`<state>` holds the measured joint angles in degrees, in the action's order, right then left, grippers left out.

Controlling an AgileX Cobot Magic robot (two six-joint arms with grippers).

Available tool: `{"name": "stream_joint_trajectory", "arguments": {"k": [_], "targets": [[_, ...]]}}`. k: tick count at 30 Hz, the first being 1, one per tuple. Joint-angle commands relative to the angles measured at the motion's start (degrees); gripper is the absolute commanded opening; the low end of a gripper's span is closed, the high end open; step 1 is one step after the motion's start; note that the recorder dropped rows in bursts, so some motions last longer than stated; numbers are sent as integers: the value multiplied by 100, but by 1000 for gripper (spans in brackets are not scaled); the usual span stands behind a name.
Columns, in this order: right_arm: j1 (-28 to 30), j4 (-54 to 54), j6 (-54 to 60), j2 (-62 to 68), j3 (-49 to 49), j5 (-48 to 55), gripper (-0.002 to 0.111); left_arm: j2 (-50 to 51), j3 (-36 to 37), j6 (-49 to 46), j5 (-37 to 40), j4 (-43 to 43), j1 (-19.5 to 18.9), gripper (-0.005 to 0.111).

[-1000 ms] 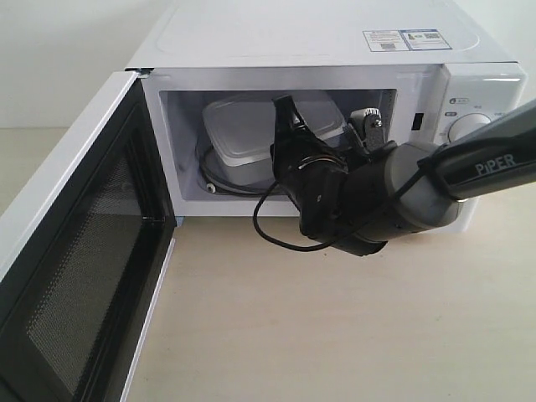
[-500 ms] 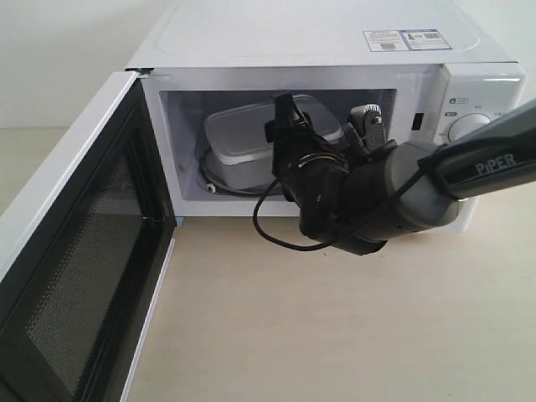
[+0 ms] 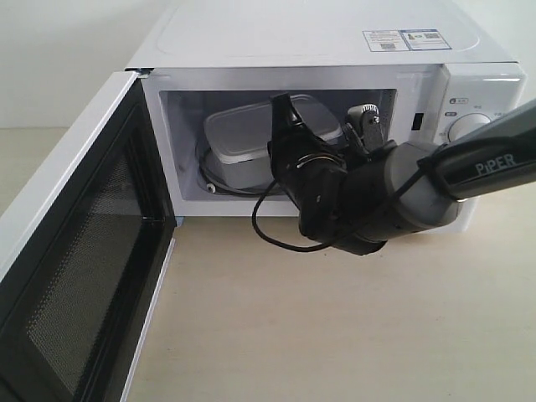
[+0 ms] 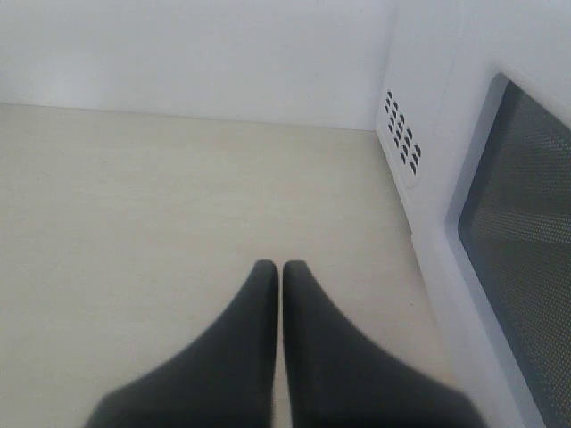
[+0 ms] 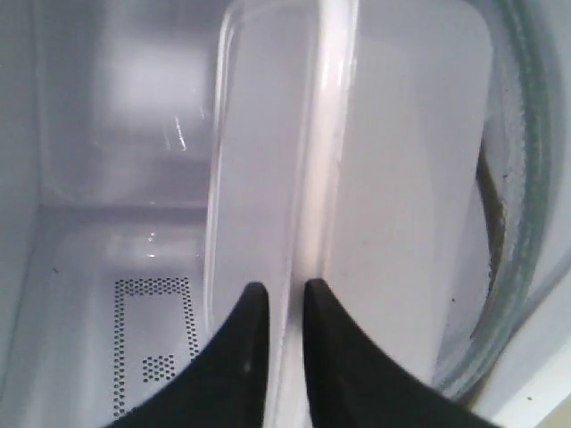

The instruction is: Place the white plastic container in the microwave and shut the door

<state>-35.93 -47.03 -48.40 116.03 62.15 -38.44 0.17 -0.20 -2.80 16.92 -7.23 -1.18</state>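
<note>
So, the microwave (image 3: 318,42) stands on the table (image 3: 352,335) with its door (image 3: 75,251) swung wide open to the left. The container (image 3: 243,130) is inside it. It lies flat on the glass plate (image 3: 209,174) with its lid up. Its long side runs across the microwave, from the left wall toward the right, and it is slanted a little. It fills the left and middle of the space inside.

The right arm (image 3: 469,172) reaches in through the opening from the right. A black cable (image 3: 268,230) hangs in a loop under it. The right gripper (image 3: 285,109) is at the front side of the container, near its middle. In the right wrist view its two black fingers (image 5: 250,357) are close together, with only a thin gap between them. The rim of the lid (image 5: 317,134) runs straight into that gap. I cannot tell if the fingers pinch the rim or just sit on each side of it.

The left gripper (image 4: 281,267) is outside, low over the bare table, near the door and the side of the microwave with the little holes (image 4: 401,134). Its two fingers are pressed tight together and hold nothing.

On the front of the microwave, at the right, there is a round white dial (image 3: 469,126). Two stickers (image 3: 402,39) sit on top.
</note>
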Motion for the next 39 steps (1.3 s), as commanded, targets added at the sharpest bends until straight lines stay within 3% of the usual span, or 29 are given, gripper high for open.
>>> {"name": "stream_joint_trajectory", "arguments": {"k": [1,5,10,11,12,16,21,29,39], "targets": [[-18,92,252,-310,-290,-101,13,-17,20,-18,-22,-2,34,4],[-26,456,654,-707,-867,94,13,-17,20,-18,-22,-2,34,4],[-26,3398,1089,-801,-1009,661,13,-17,20,-18,-22,-2,34,4],[-26,3716,1285,-801,-1009,657,10,-17,20,-18,-22,-2,34,4],[-26,3947,1769,-801,-1009,731,-1,-17,20,-18,-22,-2,34,4],[-26,3989,3478,-801,-1009,860,0,-17,20,-18,-22,-2,34,4],[-26,3989,4423,-742,-844,1053,0,-17,20,-18,-22,-2,34,4],[10,3946,4875,-193,-194,1386,0,-17,20,-18,-22,-2,34,4],[74,2686,5756,308,311,1178,0,-17,20,-18,-22,-2,34,4]]}}
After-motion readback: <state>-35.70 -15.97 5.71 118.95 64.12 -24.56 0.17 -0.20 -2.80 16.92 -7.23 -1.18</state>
